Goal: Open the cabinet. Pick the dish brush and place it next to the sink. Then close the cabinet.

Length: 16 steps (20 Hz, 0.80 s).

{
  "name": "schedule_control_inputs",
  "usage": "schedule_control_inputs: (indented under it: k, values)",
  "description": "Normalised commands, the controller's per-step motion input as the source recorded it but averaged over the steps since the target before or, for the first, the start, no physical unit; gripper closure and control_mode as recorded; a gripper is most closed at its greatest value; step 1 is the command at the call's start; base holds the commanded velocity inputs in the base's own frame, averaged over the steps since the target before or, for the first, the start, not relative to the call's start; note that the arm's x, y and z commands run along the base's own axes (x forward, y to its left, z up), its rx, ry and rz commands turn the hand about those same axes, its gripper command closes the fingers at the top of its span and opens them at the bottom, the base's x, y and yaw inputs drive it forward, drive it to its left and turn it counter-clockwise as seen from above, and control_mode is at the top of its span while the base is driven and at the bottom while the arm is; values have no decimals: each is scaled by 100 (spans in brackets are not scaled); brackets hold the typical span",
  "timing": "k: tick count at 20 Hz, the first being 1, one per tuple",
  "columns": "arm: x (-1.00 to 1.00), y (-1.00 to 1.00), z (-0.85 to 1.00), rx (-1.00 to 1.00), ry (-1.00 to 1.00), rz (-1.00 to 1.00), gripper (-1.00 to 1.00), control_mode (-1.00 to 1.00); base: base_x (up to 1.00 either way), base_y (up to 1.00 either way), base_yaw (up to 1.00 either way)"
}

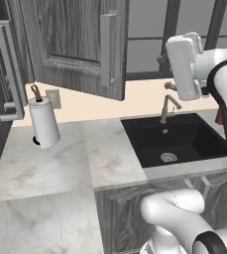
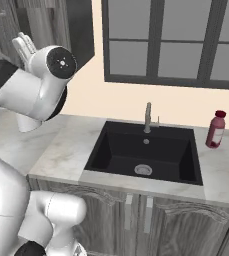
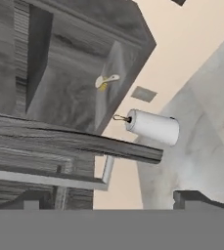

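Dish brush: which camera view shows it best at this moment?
The hand view. The dish brush lies pale and small inside the open cabinet, above the paper towel roll. In the left base view the swung-out door hides the cabinet's interior; the right base view looks toward the sink.

glossy white rounded arm links, dark joint bands, round cap with tiny screws

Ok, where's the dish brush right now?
In the hand view, the dish brush lies inside the open cabinet, above the paper towel roll.
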Motion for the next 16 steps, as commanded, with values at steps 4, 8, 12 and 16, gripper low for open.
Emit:
schedule_control_inputs:
  k: [4, 8, 12, 16]
  values:
    - [76, 2, -13, 18, 5, 5, -100, -100, 0, 0, 0]
    - [59, 17, -5, 10, 1, 7, -100, -100, 0, 0, 0]
    - [34, 32, 0, 5, 5, 10, -100, -100, 0, 0, 0]
    - [27, 42, 0, 0, 0, 8, -100, -100, 0, 0, 0]
